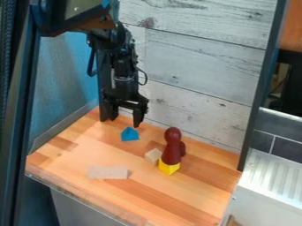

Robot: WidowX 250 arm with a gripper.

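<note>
Your black gripper [123, 120] hangs with its fingers wide apart, near the blue wedge-shaped block [130, 134] on the wooden tabletop [189, 190]. If you descend off-centre, a fingertip could shove the block away. Swing wide and you could topple the dark-red knobbed piece [171, 150], seemingly perched on the yellow block [168, 168]. You have no legible writing here.

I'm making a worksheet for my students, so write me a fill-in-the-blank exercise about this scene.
The small pointed block near the black two-finger gripper is coloured ____.
The block at the foot of the dark red rounded figure is coloured ____.
In the picture, the small pale wooden cube lies to the ____ of that figure.
The gripper's fingers are ____, not shut.

Missing words: blue; yellow; left; open
</note>
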